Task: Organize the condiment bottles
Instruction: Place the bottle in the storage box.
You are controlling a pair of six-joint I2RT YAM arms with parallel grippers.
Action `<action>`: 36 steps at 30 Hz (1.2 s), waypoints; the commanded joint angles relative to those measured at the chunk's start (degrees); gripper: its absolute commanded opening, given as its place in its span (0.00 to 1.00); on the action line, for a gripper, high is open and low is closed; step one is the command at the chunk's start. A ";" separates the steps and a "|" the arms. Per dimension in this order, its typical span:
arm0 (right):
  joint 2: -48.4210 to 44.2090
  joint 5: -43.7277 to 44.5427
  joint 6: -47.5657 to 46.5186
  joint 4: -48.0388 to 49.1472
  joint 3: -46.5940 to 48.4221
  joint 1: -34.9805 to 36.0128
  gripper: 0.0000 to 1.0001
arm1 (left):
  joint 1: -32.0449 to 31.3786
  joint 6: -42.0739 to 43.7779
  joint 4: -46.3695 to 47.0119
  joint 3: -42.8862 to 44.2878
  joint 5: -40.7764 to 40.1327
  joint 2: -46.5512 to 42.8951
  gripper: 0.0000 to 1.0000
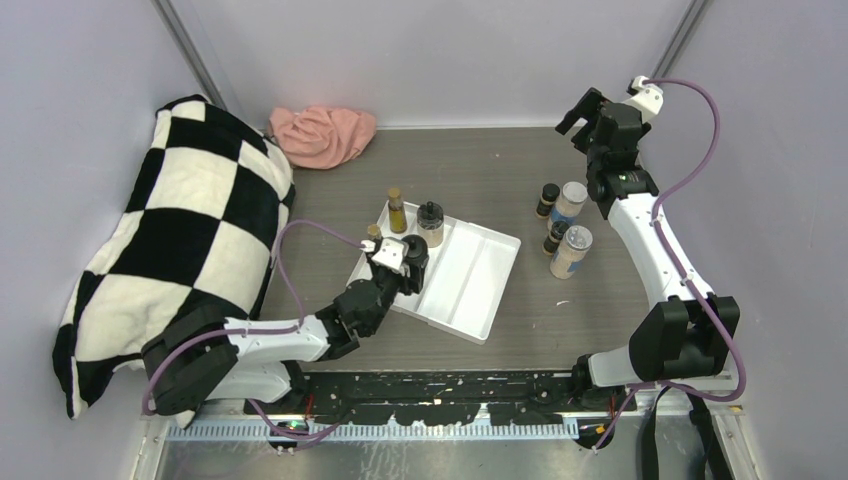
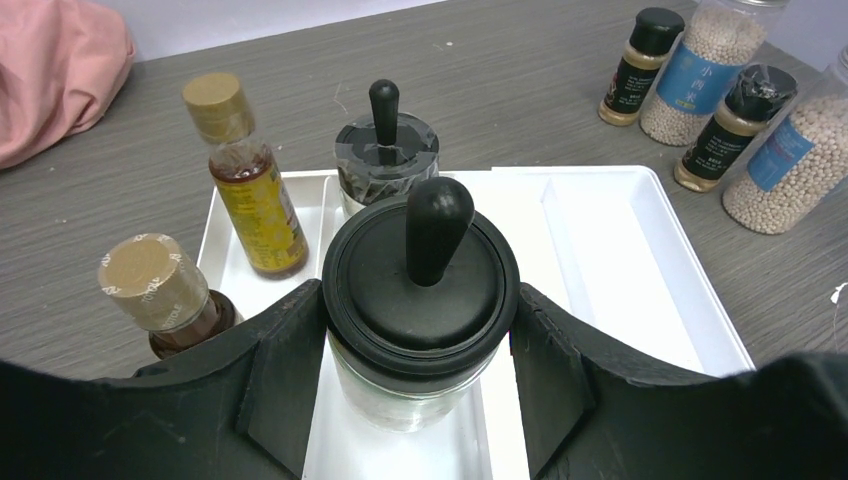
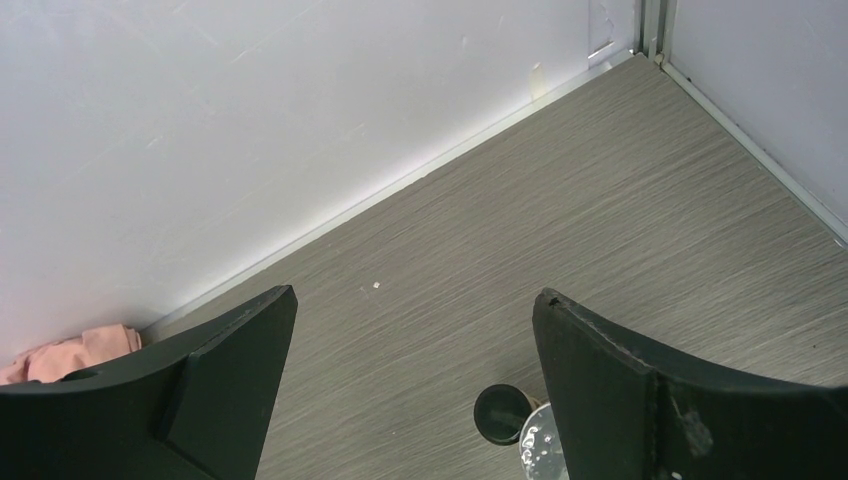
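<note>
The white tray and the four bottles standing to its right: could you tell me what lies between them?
Only bare table separates the tray from the four bottles, clearest in the top external view.

white arm links with black joints, looping lilac cables, matte black wedge-shaped pincer fingers

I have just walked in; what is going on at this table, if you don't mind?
The left gripper is closed around a black-lidded jar over the white tray. A yellow bottle and a second black-lidded jar stand in the tray, with a dark brown bottle at its left edge. The right gripper hangs open and empty. Two small dark bottles and two clear shakers wait on the table right of the tray.
</note>
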 commanded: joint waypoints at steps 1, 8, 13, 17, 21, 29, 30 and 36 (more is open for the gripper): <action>-0.35 1.29 -0.84 3.06 0.38 0.31 0.94 | -0.17 1.34 10.27 0.14 -0.22 1.36 0.00; -0.01 1.25 -0.92 3.30 0.40 0.43 0.94 | 0.45 1.56 13.85 -0.16 -0.39 5.00 0.00; 0.34 1.34 -1.12 3.49 0.45 0.43 0.94 | 1.72 0.89 14.76 -0.12 0.82 6.66 0.00; 0.75 1.34 -1.14 3.66 0.53 0.52 0.94 | 3.12 0.09 14.99 -0.16 2.00 7.55 0.00; 1.27 1.34 -1.27 3.76 0.67 0.65 0.94 | 4.74 -1.56 15.25 -0.17 3.46 8.55 0.00; 2.06 1.60 -1.76 3.86 1.16 0.70 0.94 | 6.57 -3.54 17.24 -0.02 4.89 11.22 0.00; 2.15 1.60 -1.78 3.92 1.17 0.68 0.94 | 6.71 -3.67 17.40 0.05 5.06 11.53 0.00; 2.78 1.69 -1.88 4.02 1.28 0.65 0.94 | 7.29 -4.56 18.57 0.35 5.65 13.49 0.00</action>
